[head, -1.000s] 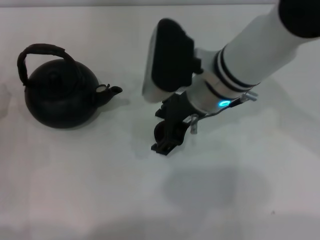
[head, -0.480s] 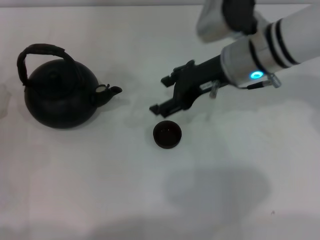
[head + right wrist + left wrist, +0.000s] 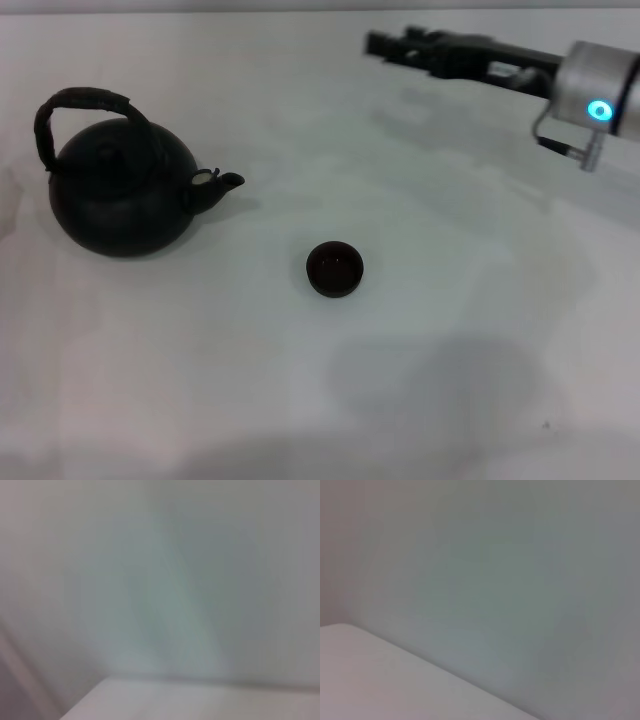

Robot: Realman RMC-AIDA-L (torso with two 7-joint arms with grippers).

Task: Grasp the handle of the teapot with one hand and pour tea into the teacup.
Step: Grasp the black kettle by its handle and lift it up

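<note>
1. Worktop (image 3: pixel 200 400): plain white, matte, filling nearly the whole head view; faint grey shadow patches toward the near edge. No room detail beyond a thin darker strip along the far edge.
2. Teapot (image 3: pixel 120 195): round, matte black, upright on the left part of the worktop; short spout (image 3: pixel 222 183) aimed toward the centre. Handle (image 3: pixel 75 108): dark, rough-wrapped arch, raised over the body and leaning toward the far left side – nothing touching it.
3. Teacup (image 3: pixel 335 269): small, dark, low and bowl-like, upright near the centre of the worktop, mouth up; well apart from the teapot, off to the spout side and nearer the camera.
4. Right pincer (image 3: pixel 385 43): at the far right, lifted above the worktop, extended horizontally toward the left from a silver wrist with a lit blue ring (image 3: pixel 599 110). Empty, touching nothing; well apart from teacup and teapot. Fingers seen edge-on – cannot tell whether apart or together.
5. Left pincer: not visible in any view.
6. View differences: teapot, teacup and right arm visible in the head view only. Left wrist view – blank pale wall above a white worktop edge (image 3: pixel 395 680). Right wrist view – blurred pale surfaces, no objects distinguishable.
</note>
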